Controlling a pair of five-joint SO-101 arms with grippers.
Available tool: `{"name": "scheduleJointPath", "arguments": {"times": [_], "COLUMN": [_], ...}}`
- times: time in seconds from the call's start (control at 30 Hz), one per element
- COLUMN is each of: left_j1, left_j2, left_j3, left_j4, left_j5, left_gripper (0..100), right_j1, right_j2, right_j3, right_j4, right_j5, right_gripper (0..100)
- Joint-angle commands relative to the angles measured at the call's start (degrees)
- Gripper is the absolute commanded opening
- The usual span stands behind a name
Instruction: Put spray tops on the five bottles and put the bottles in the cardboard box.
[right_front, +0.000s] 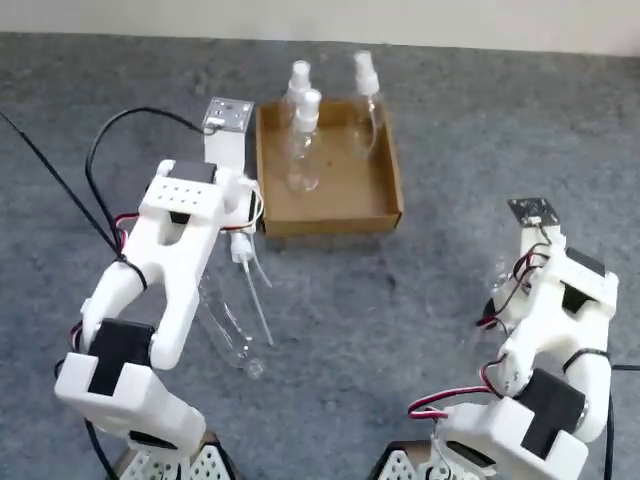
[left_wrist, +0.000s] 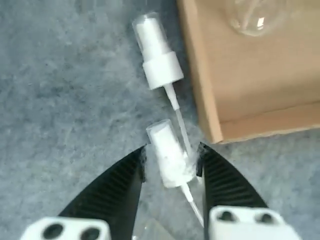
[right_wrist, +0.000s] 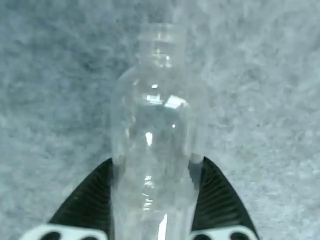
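Observation:
My left gripper (left_wrist: 171, 156) is down at the front left corner of the cardboard box (right_front: 330, 215), opening over a white spray top (left_wrist: 167, 165) that lies on the grey table. A second spray top (left_wrist: 157, 55) lies just beyond it, beside the box wall (left_wrist: 200, 85). My right gripper (right_wrist: 156, 164) is at the right of the table (right_front: 497, 300), shut on a clear bottle (right_wrist: 152, 115) with no top, its open neck pointing away. Another bare bottle (right_front: 228, 325) lies beside the left arm. Three bottles with spray tops (right_front: 303, 140) are in the box.
The box (right_front: 385, 150) stands at the back middle. Cables (right_front: 95, 170) loop off the left arm. Open grey table (right_front: 400, 300) lies between the two arms and in front of the box.

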Motion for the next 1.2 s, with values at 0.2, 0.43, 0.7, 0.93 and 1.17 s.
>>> {"name": "scheduleJointPath", "arguments": {"times": [0.2, 0.43, 0.7, 0.93, 1.17], "left_j1": [-0.92, -2.68, -3.21, -4.18, -4.09], "left_j2": [0.31, 8.57, 9.1, -0.13, -9.54], "left_j3": [6.64, 0.75, -5.93, -13.41, -15.34], "left_j4": [-8.44, -8.0, -3.52, 5.27, 11.78], "left_j5": [-2.55, -2.64, -2.55, -2.55, -2.64], "left_gripper": [13, 10, 0, 0, 0], "right_j1": [0.13, 0.57, 0.57, 0.31, -0.48], "right_j2": [-0.4, -0.31, -0.4, -0.48, -0.57], "right_j3": [-2.86, -2.77, -2.77, -3.21, -7.25], "right_j4": [-1.01, -0.92, -0.75, 3.91, 7.16], "right_j5": [0.62, 0.62, 0.62, 0.62, 0.35], "right_gripper": [0.5, 0.5, 0.7, 7.0, 20.0]}}
